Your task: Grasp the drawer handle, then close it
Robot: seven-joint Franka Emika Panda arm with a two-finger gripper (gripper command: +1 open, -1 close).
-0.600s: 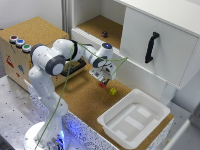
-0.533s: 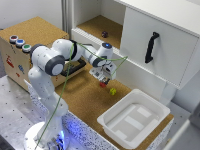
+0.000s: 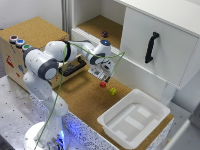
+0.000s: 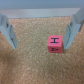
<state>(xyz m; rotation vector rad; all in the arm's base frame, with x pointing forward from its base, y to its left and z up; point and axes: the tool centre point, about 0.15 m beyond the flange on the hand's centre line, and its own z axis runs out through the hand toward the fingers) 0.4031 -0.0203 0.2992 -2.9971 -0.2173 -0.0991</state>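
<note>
- Drawer handle (image 3: pixel 76 66): a slim black bar on the light-wood front of the drawer (image 3: pixel 75 68), which stands pulled out of the tan wooden box (image 3: pixel 30 47) at the exterior view's left; much of the drawer is hidden behind the arm.
- Coloured round buttons (image 3: pixel 19 43) sit on the front of that box, near its top edge.
- The gripper (image 3: pixel 104 76) hangs over the cork board (image 3: pixel 85 95), well apart from the handle and on the exterior view's right of it, pointing down at the board.
- Its fingers (image 4: pixel 6 27) are spread wide with nothing in their grip; in the wrist view the red cube lies on the cork between the two pads.
- Near the fingertips in the exterior view lies a small red cube (image 3: pixel 103 84), and a small yellow object (image 3: pixel 113 91) lies just beyond it on the same board.
- The wrist view shows that cube as pink-red with a black letter H on its face, resting on the cork close to one finger but not touching it; the exterior view is too coarse to read the letter.
- The wrist view shows neither handle, drawer nor box; only the exterior view shows them.
- The exterior view alone also shows a white plastic tray (image 3: pixel 131 120) at the near end of the board, and a big white cabinet (image 3: pixel 155 45) with a long curved black door handle (image 3: pixel 151 47).
- A small dark object (image 3: pixel 105 34) lies on the cork shelf in the cabinet's open bay; what it is cannot be told.
- A green cable (image 3: pixel 92 50) loops from the arm toward the gripper.
</note>
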